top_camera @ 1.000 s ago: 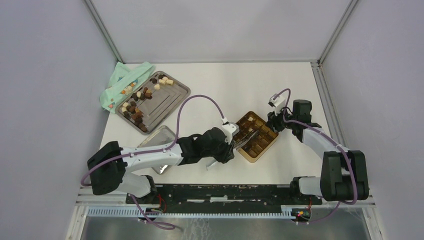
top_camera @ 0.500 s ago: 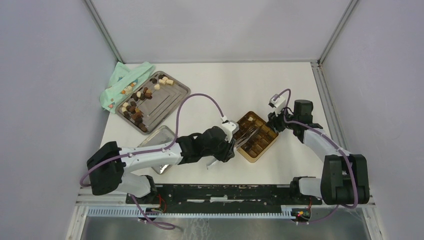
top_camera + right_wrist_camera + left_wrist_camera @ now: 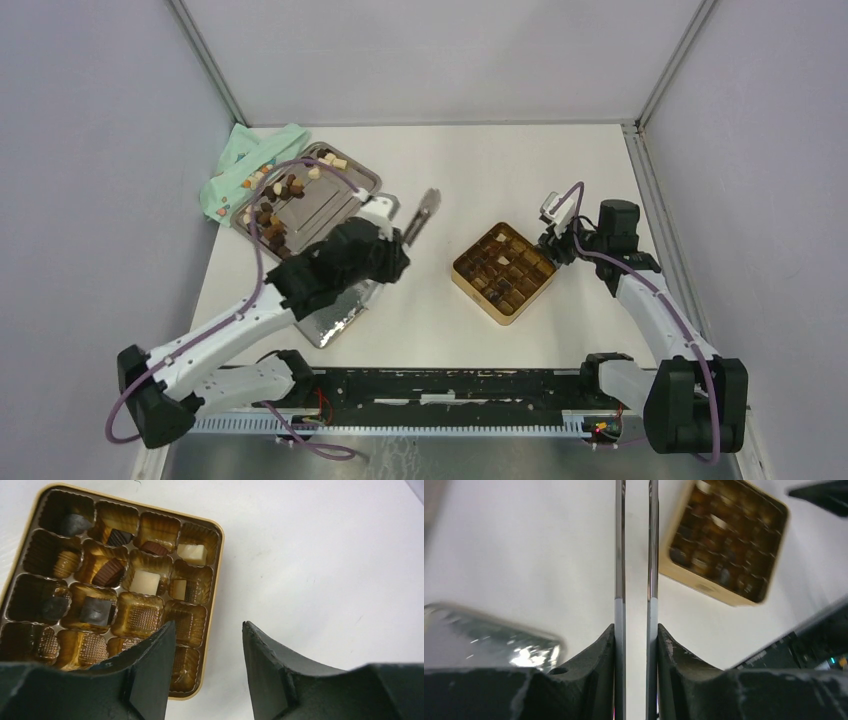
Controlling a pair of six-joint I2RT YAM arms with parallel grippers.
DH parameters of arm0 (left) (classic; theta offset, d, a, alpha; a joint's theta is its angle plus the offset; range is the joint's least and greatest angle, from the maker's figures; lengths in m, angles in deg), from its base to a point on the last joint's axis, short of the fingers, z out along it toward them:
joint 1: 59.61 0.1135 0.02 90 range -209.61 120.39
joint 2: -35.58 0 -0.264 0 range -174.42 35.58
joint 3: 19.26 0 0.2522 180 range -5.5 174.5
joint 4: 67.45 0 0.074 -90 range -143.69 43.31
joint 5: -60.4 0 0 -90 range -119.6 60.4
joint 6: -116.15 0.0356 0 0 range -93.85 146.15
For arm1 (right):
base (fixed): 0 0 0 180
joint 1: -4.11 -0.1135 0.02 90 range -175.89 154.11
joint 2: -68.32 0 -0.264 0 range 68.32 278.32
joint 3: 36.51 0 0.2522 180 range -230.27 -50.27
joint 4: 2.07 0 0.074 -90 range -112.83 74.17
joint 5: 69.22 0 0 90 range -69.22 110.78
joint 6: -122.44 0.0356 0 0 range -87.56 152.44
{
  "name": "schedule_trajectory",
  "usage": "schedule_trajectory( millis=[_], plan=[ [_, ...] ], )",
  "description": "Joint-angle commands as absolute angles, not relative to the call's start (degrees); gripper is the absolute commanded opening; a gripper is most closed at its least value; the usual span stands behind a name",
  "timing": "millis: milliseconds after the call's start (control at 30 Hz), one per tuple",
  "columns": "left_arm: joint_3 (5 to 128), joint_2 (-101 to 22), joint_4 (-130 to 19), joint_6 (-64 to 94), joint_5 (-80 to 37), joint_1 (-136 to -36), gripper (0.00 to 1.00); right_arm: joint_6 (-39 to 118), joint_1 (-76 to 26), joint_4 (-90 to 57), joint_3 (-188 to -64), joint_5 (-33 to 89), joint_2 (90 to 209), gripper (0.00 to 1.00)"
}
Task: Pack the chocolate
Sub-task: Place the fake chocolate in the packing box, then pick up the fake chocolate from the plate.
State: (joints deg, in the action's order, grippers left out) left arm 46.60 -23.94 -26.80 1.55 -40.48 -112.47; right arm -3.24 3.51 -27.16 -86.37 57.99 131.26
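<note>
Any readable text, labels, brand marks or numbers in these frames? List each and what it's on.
No text can be read in any view.
Gold square tin: a small oval mark on its side wall, too blurred to read.
Mint-green bag: too small to tell whether it carries any print.
Silver metal tongs: no marking visible.
</note>
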Motion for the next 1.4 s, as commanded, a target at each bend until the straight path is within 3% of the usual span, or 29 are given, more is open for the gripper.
schedule_trajectory(
  millis=[0,333,667,1367],
  plan=[
    [46.7,-15.02,-16.89,0.44,-42.45,-98.58,0.34,-6.01,3.72,-28.6,-88.33,61.78,128.82,0.58],
    [49.78,-19.51,-9.09,3.6,-39.95,-77.62,0.34,-6.95,3.76,-30.25,-88.26,64.11,128.35,0.58],
    [49.95,-25.63,-10.76,8.69,-28.17,-52.08,0.35,-7.72,3.76,-30.52,-87.76,65.11,128.55,0.58],
    [42.12,-24.24,-6.09,-4.58,-32.95,-50.34,0.37,-9.03,3.52,-31.41,-87.8,65.87,127.99,0.58]
  ],
)
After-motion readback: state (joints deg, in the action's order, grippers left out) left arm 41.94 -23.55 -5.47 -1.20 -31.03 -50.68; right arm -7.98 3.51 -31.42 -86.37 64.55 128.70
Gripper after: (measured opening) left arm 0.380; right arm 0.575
